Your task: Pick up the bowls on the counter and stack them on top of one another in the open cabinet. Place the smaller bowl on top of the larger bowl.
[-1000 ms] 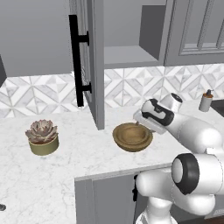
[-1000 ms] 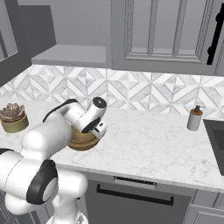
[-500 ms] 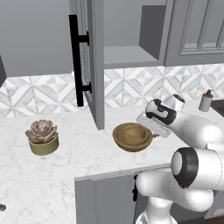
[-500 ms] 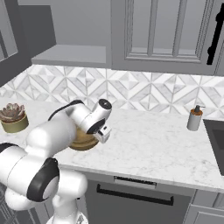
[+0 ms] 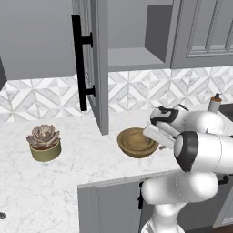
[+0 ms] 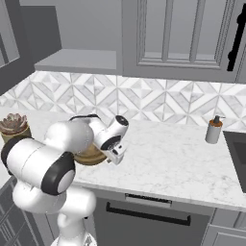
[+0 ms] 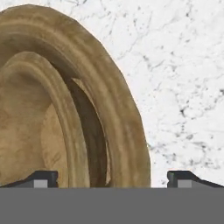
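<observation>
The larger bowl (image 5: 135, 142) (image 6: 91, 154) (image 7: 118, 109), wide and brown with a thick rim, rests on the white marble counter (image 5: 68, 182) (image 6: 168, 158). A second wooden ring (image 7: 52, 100) shows inside it; I cannot tell whether that is the smaller bowl. My gripper (image 5: 154, 135) (image 6: 116, 154) (image 7: 113, 179) hangs low over the bowl's right rim, open, one fingertip over the bowl's inside and the other over bare marble. Nothing is held. The open cabinet (image 5: 132, 57) (image 6: 79, 60) is above, its shelf bare.
The cabinet door (image 5: 98, 68) with its black bar handle (image 5: 82, 63) juts out over the counter just left of the bowl. An olive succulent pot (image 5: 44, 143) (image 6: 13, 126) stands far left. A soap bottle (image 5: 214, 102) (image 6: 214, 129) stands beside the sink (image 6: 238, 149) at right.
My hand has shifted a little right and lower over the bowl's right rim, its jaws still wide. The bowl has not moved.
</observation>
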You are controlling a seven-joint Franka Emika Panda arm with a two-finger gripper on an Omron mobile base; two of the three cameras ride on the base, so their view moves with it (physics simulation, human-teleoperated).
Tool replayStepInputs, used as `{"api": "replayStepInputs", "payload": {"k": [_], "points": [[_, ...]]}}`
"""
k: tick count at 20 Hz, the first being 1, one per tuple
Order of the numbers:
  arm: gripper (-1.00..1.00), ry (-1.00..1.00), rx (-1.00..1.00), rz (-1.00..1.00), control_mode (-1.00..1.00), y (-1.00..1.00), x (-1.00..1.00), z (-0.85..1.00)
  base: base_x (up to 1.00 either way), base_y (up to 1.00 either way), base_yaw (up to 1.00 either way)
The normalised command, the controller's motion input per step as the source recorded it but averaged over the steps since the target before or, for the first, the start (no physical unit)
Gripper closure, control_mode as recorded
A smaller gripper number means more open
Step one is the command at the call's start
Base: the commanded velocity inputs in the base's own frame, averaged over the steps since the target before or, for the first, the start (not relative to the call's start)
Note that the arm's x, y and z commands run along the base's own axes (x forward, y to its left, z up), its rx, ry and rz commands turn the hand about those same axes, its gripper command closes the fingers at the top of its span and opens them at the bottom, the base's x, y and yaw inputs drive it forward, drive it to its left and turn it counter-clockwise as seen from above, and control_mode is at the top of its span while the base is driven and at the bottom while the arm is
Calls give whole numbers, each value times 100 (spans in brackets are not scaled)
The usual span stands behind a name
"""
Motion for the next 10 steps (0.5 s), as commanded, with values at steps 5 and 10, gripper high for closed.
{"api": "replayStepInputs", "payload": {"k": [5, 10], "points": [[-100, 0, 0, 3, -100, 3, 25, -41, 0, 0, 0], [100, 0, 0, 0, -100, 29, 26, -38, 0, 0, 0]]}}
